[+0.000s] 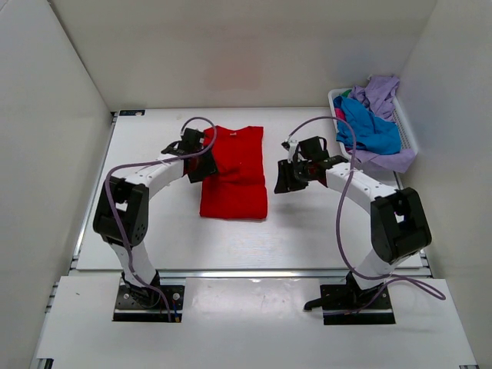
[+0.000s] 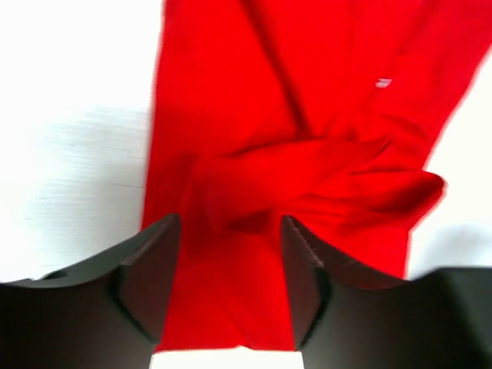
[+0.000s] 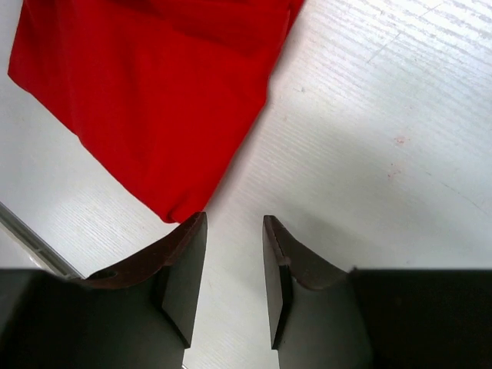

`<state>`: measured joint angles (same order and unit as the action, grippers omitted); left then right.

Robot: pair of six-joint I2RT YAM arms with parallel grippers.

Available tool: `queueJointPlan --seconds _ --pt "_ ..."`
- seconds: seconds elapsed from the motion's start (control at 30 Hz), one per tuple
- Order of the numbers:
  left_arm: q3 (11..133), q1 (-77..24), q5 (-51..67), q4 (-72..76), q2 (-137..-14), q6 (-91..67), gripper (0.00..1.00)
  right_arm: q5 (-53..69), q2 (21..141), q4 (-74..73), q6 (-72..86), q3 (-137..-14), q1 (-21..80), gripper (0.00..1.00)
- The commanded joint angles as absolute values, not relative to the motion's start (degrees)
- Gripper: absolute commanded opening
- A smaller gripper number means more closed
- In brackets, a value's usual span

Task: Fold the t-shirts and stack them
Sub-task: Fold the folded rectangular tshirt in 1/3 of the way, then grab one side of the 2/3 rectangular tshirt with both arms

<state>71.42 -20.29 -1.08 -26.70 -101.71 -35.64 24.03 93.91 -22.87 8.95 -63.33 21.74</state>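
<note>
When the top view is checked, a red t-shirt (image 1: pixel 234 181) is seen lying flat-ish on the table (image 1: pixel 307 231), roughly in the middle and folded into a tall rectangle. The left hand (image 1: pixel 201 165) is parked over the shirt's left edge, and the right hand (image 1: pixel 286 178) is held just off its right edge, not touching it. Over in the far right corner a white basket (image 1: pixel 409 132) is found, with a blue t-shirt (image 1: pixel 369 127) and a lavender t-shirt (image 1: pixel 380 92) heaped in it and partly spilled over the rim.

In the left wrist view, the left hand (image 2: pixel 228 231) is shown with its fingers spread wide. Nothing is pinched between them; the red t-shirt (image 2: pixel 307 115) is just seen below through the gap. A bunched-up fold is laid across the cloth right past the fingertips, and bare table (image 2: pixel 77 115) is visible on the left. A tiny pale mark is spotted on the fabric, too small to be made out tbh.

In the right wrist view, the right hand (image 3: pixel 234 231) is seen with only a narrow gap left between its fingers, and nothing is held there either. Bare table (image 3: pixel 369 154) is framed in that gap, while a corner of the red t-shirt (image 3: pixel 154 100) is ended just beside the left finger's tip.
</note>
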Motion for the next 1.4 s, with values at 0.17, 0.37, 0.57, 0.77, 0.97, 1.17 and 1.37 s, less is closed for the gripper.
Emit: queueJointPlan --seconds 0.17,0.37,0.57,0.77,0.97,1.17,1.37 --pt "59.9 -16.8 -0.4 -21.0 -93.0 -37.0 0.71 22.2 88.8 -17.9 11.3 -57.6 26.5 0.33" --pt "54.9 -18.7 0.8 -27.6 -87.7 -30.1 0.7 16.7 89.1 -14.5 17.9 -54.2 31.2 0.43" --pt "47.7 -21.9 0.4 -26.6 -84.3 -31.2 0.7 9.9 90.2 -12.0 25.7 -52.1 33.2 0.49" --pt "45.9 -23.3 -2.0 -26.3 -85.1 -32.2 0.66 8.3 93.0 -12.3 26.5 -53.7 35.3 0.5" --pt "45.1 -23.4 -3.0 -23.2 -85.5 -34.1 0.59 4.1 96.1 -13.2 29.2 -55.0 38.4 0.48" --pt "45.6 -23.0 -4.3 -21.3 -85.4 -35.2 0.57 1.8 97.2 -13.4 32.7 -55.5 39.7 0.45" --pt "46.8 -24.1 -5.0 -20.7 -88.3 -35.5 0.56 0.1 97.3 -15.1 33.7 -55.7 40.3 0.43"
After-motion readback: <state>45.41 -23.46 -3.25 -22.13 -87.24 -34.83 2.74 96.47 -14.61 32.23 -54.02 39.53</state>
